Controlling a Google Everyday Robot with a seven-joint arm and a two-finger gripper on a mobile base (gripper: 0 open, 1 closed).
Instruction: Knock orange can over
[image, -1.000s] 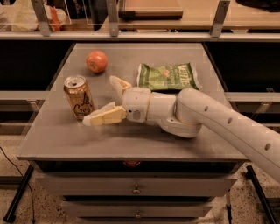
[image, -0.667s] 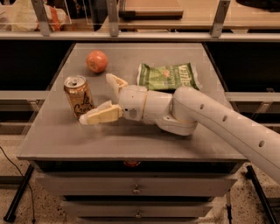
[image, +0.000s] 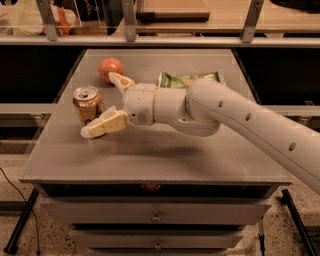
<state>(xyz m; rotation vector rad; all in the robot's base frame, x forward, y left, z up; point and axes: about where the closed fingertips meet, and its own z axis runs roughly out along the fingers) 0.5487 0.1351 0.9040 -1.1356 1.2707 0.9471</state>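
Note:
The orange can (image: 86, 104) stands upright at the left of the grey table (image: 150, 155), its silver pull-tab top showing. My gripper (image: 98, 104) reaches in from the right, level with the can and right beside it. Its jaws are open and spread wide. The near finger (image: 104, 123) lies across the front of the can's lower right side and looks to be touching it. The far finger (image: 119, 81) points behind the can towards the fruit. The white arm (image: 225, 112) crosses the table's middle.
A round orange-red fruit (image: 110, 67) sits behind the can, close to the far finger. A green snack bag (image: 187, 79) lies at the back, partly hidden by the arm. The table's left edge is close to the can. Drawers (image: 155, 215) are below the tabletop.
My gripper has slid left towards the can. The near finger now overlaps the can's lower front. The can, fruit and bag stay in place.

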